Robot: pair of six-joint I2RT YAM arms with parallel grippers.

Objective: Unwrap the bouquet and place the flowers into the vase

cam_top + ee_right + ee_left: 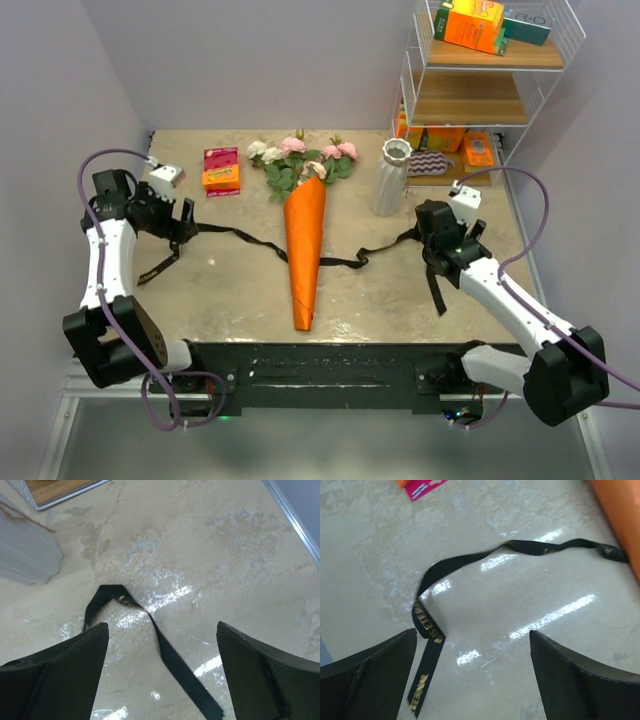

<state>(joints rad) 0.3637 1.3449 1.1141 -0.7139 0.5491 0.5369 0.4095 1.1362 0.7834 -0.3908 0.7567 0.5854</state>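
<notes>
Your left gripper (pixel 186 222) and right gripper (pixel 432 238) both stand spread in the top view and hold nothing. One sits out to each side of the bouquet (pixel 305 240), which lies flat mid-table. Its flowers (pixel 298 158) point away, and the vase (pixel 392 178) stands upright just right of them.

In the left wrist view the black ribbon (pixel 545 548) lies slack between your fingers (pixel 370 670). The right wrist view shows its other end the same way.

Expect light, crushable paper and soft blooms. Take the paper by its edge and the stems low down.
</notes>
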